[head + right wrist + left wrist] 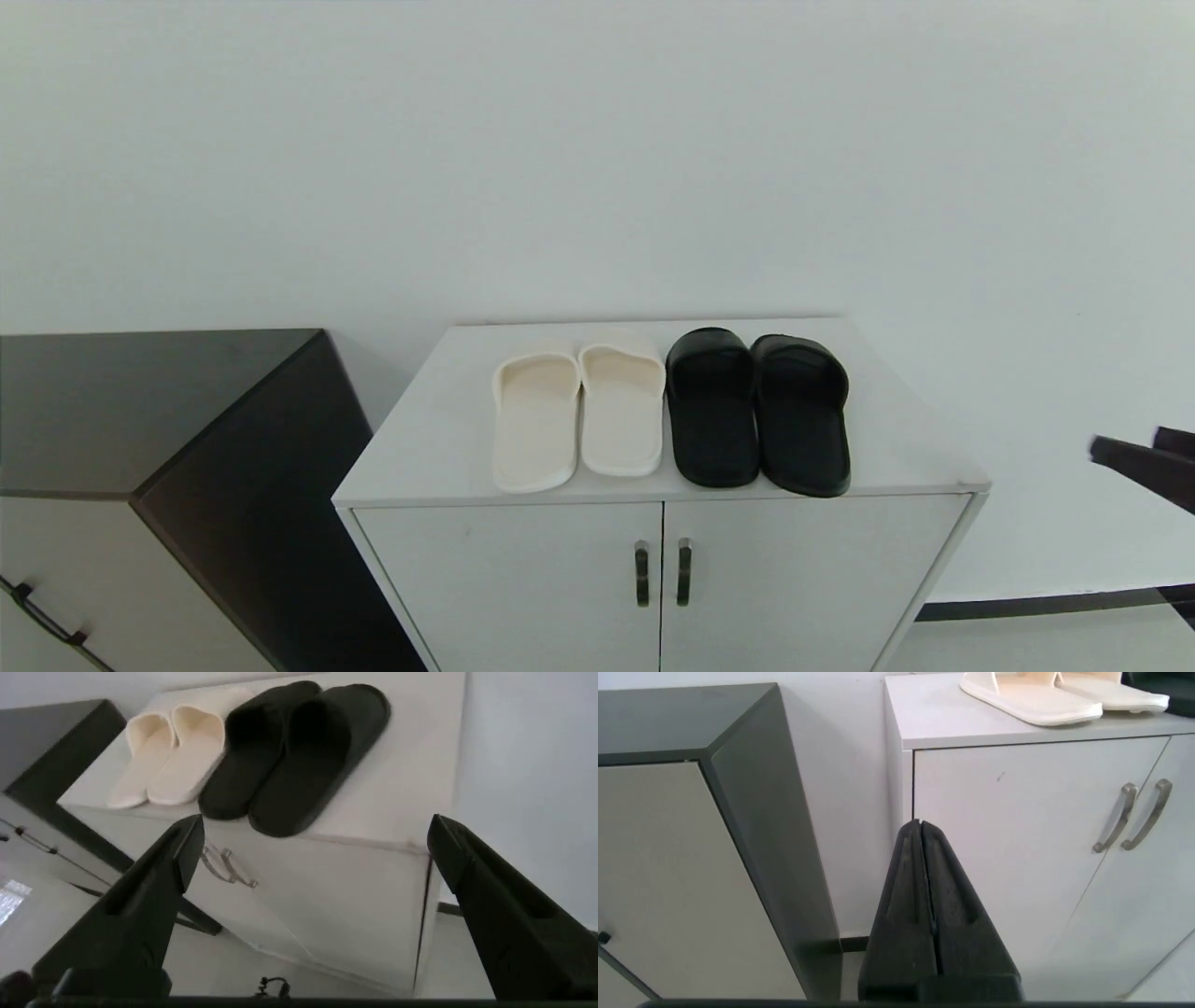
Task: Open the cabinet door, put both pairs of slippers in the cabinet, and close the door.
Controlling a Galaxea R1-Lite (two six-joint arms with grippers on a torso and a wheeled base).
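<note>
Two pairs of slippers lie side by side on the cabinet (420,448) top, toes to the wall: white slippers (579,415) on the left, black slippers (758,411) on the right. The inner white and inner black ones touch or nearly so, and the heels reach right to the front edge. Both doors (523,579) are shut, their two handles (642,572) upright and just beside each other at the centre seam. Left tool (923,915) is closed, fingers pressed flat together on nothing, low in front of the left door near the dark cabinet (187,420). Right tool (316,831) is spread wide and empty, off the cabinet's right front corner and higher than its top. Opening a door looks like the step in hand, and the handles are the likely trouble. Set so close, a finger could hook both or slip into the seam, and the left tool must part first. A sharp tug might shake the cabinet and tip a heel off the edge. The dark cabinet may crowd the left arm as that door swings.
</note>
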